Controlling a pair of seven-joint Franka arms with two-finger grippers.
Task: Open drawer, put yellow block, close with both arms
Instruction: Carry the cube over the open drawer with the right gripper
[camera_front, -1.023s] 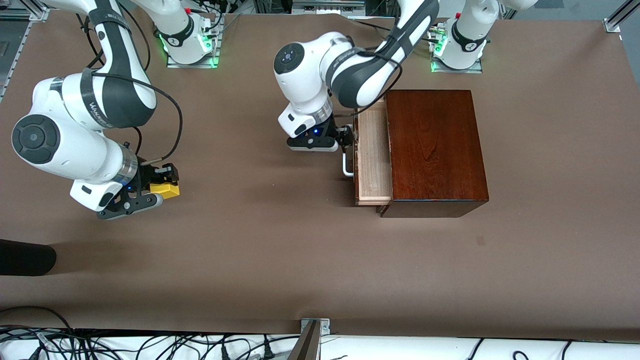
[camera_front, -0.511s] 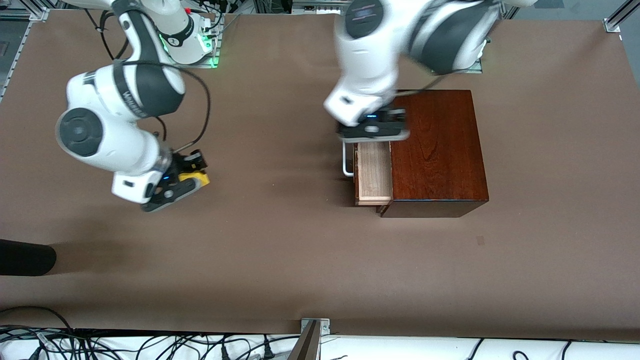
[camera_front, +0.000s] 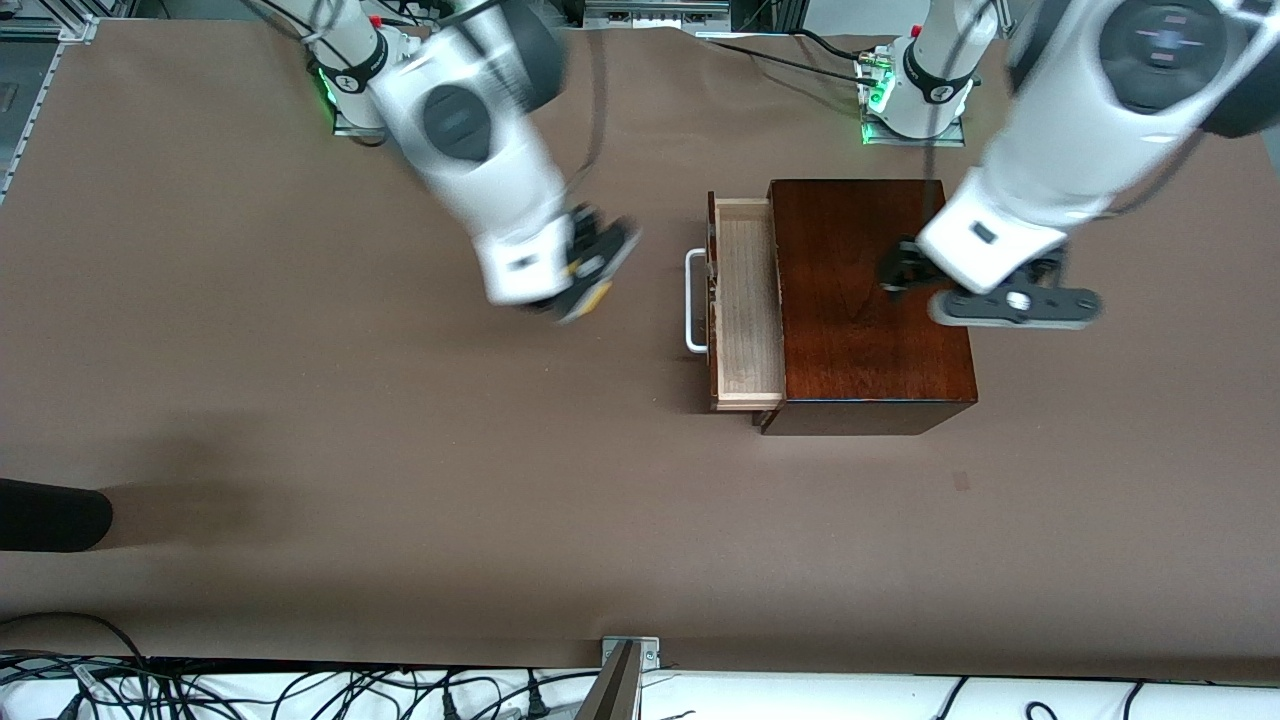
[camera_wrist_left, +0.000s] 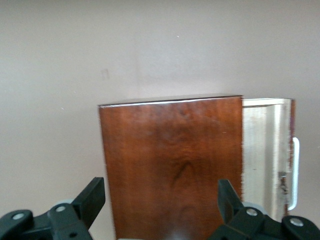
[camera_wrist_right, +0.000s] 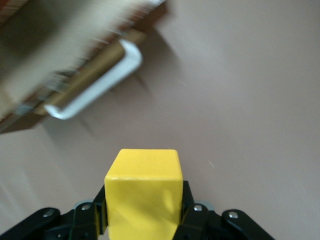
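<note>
Right gripper (camera_wrist_right: 144, 220) jaws clamp yellow block (camera_wrist_right: 142, 192) over table (camera_front: 300, 450) — left gripper (camera_wrist_left: 160, 205) jaws spread over box (camera_front: 870, 300).

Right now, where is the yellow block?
The yellow block is up in the air, clamped in the right gripper over bare table, beside the open drawer's white handle.

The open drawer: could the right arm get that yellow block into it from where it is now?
Probably yes. The right end effector, shut on the block, is over bare table beside the open drawer, and the left end effector is over the box, not the tray.
</note>
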